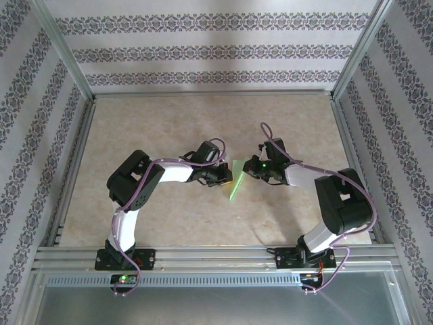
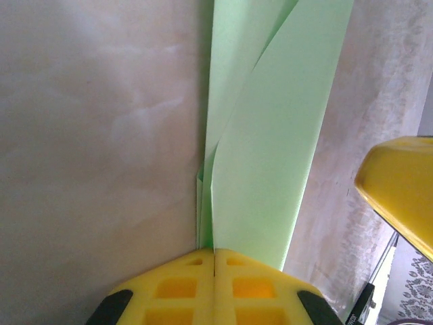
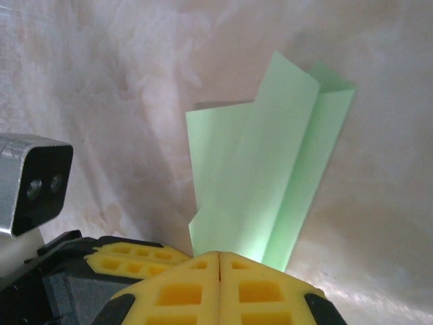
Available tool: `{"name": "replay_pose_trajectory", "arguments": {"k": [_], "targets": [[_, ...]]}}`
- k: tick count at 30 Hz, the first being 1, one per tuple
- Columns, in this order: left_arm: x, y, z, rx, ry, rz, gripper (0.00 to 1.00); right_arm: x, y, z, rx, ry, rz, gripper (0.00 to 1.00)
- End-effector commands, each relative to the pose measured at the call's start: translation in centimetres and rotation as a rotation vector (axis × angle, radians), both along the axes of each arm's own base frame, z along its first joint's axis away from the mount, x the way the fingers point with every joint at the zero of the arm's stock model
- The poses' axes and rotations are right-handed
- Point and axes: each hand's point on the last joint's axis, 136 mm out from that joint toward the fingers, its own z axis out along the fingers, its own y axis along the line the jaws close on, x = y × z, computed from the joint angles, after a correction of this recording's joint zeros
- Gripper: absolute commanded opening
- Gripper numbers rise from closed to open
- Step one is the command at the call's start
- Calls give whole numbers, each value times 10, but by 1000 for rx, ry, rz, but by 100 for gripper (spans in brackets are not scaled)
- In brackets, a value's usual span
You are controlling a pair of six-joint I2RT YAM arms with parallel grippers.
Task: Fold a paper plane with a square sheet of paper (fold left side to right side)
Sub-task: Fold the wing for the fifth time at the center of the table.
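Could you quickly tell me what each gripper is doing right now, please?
Left gripper: closed, holding the green paper.
Right gripper: closed, holding the green paper too.

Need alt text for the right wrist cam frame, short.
The right gripper, its yellow fingers pressed together, pinches the near end of a folded light green paper, seen against a beige marbled table. The left gripper shows a yellow tip just to its left, low in the frame.

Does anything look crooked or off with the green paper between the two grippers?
Yes. The folded light green paper, pinched by both the left gripper and the right gripper, has layers that don't line up: its far end is stepped and one flap juts sideways, so the folds look askew.
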Motion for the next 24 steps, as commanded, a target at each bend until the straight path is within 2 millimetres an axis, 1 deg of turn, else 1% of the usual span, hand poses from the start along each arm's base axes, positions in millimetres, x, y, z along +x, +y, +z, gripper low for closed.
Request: {"name": "replay_pose_trajectory", "arguments": {"k": [1, 7, 15, 24], "targets": [[-4, 18, -36, 138, 29, 29, 4, 5, 11, 3, 13, -4, 45, 3], [-4, 21, -38, 154, 37, 37, 3, 3, 14, -9, -2, 26, 56, 2], [-6, 26, -42, 190, 54, 47, 1, -5, 9, -26, -41, 57, 50, 3], [-8, 30, -47, 213, 74, 55, 0, -9, 4, -40, -71, 84, 50, 3]]}}
